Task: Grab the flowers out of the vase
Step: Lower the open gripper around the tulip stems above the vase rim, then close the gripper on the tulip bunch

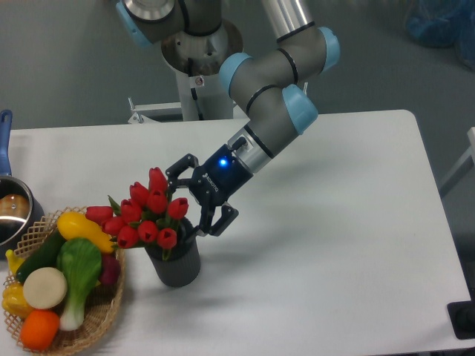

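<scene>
Camera view, fixed above the table: the flowers [145,215], red tulips with green leaves, stand in the vase [177,265], a dark ribbed cylinder upright on the white table [334,245], left of centre. Blooms spread wider than the vase mouth, leaning toward ten o'clock. At two o'clock from the bunch, the gripper [194,202] reaches in, its black fingers [217,221] spread apart beside the tulips; whether they touch the blooms I cannot tell. At eight o'clock from the vase, just beside it, sits a wicker basket [93,322] of toy vegetables [63,271]. A steel pot [13,211] with a blue handle sits at the left edge.
</scene>
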